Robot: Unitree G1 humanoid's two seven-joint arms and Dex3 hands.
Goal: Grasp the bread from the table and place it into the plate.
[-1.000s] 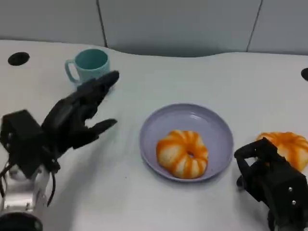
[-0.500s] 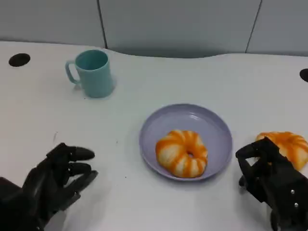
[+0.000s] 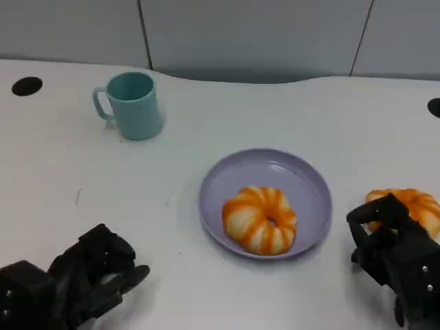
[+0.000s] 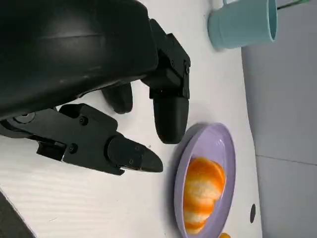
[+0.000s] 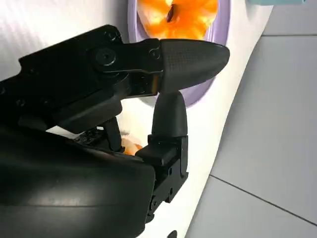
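An orange-and-white striped bread point(image 3: 260, 218) lies in the lilac plate point(image 3: 275, 165) at the table's middle. A second bread of the same kind point(image 3: 407, 205) lies on the table right of the plate. My right hand point(image 3: 397, 256) sits just in front of this bread, its curled fingers touching the near left edge without gripping it. The right wrist view shows that hand point(image 5: 114, 124) with fingers closed, a bit of the table bread point(image 5: 130, 146) behind them, and the plate point(image 5: 223, 20) beyond. My left hand point(image 3: 86, 280) is low at the front left, fingers nearly closed, holding nothing.
A teal mug point(image 3: 130, 104) stands at the back left, far from both hands. Dark round holes point(image 3: 26, 85) sit in the tabletop at the far left and far right. The left wrist view shows the mug point(image 4: 242, 22) and the plate point(image 4: 208, 144) past my left hand point(image 4: 99, 74).
My left hand dropped from a raised spot near the mug to the table's front left corner. My right hand shifted slightly right beside the table bread.
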